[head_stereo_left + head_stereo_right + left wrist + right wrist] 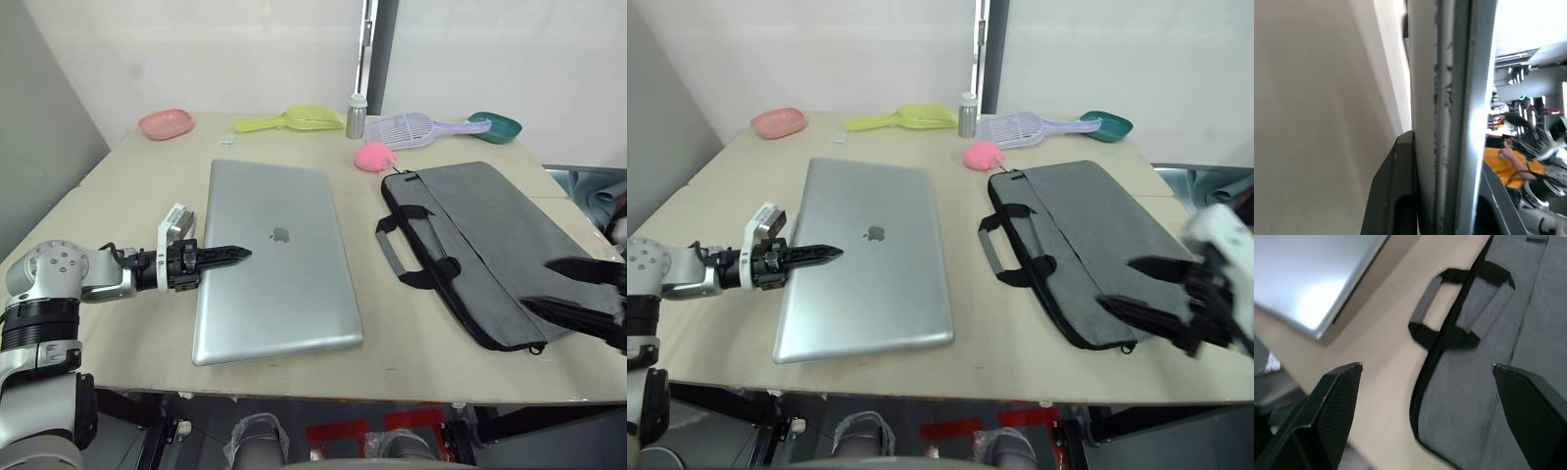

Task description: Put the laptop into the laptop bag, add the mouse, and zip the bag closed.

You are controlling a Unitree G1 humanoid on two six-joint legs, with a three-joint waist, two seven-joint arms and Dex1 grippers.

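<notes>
Silver metal laptop (272, 259), lid shut, has its left side held up off the beige wooden table (137, 196), near edge close to the table's front edge. Left gripper (238, 254) comes in from the laptop's left side, black fingers clenched on its left edge: left wrist view shows the thin metal edge (1449, 117) pinched between the two fingers, one above, one below. Right gripper (1136, 286) hovers over the near right corner of the slim grey fabric laptop bag (485, 245), fingers spread wide, holding nothing; blurred in the head views. Right wrist view shows the gap between its fingers over the bag's black strap handles (1459, 308) and bare table. Bag lies flat right of the laptop, apart from it, handles toward the laptop; can't tell if zipper is open. Pink round plush toy (374, 156) sits just behind the bag's far corner. Far edge: pink dish (166, 123), yellow scoop (292, 119), small metal canister (357, 117), lilac slotted scoop (416, 128), teal dish (495, 125) partly behind it. Small pale object (227, 139) near the yellow scoop, too small to identify.
</notes>
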